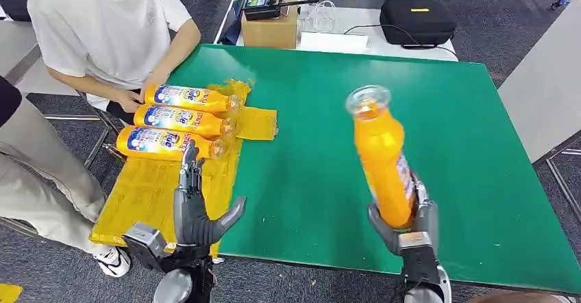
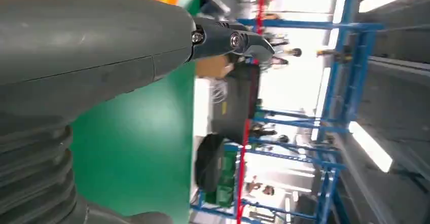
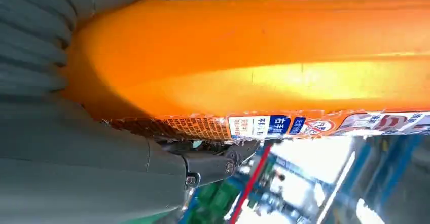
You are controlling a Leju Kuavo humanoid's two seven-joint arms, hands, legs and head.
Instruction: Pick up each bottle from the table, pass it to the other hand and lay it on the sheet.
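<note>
One orange bottle (image 1: 382, 162) sits in my right hand (image 1: 405, 226), gripped round its base at about 5 o'clock on the green worktop (image 1: 452, 131), and held up off the surface. Its long axis runs nearly upright, leaning slightly toward 11 o'clock, clear cap (image 1: 368, 100) uppermost. Three more bottles (image 1: 179, 120) lie side by side on the yellow sheet (image 1: 147, 190) at 9 o'clock, caps pointing toward 3 o'clock, beside a seated person (image 1: 103, 29). My left hand (image 1: 195, 210) hovers at 7 o'clock over the sheet's near edge, fingers spread and upright, holding nothing. From the right wrist I can read the bottle's label strip (image 3: 314, 125) against the fingers (image 3: 213, 163); the left wrist looks past its own thumb (image 2: 91, 46) to blue racking (image 2: 334, 117).
</note>
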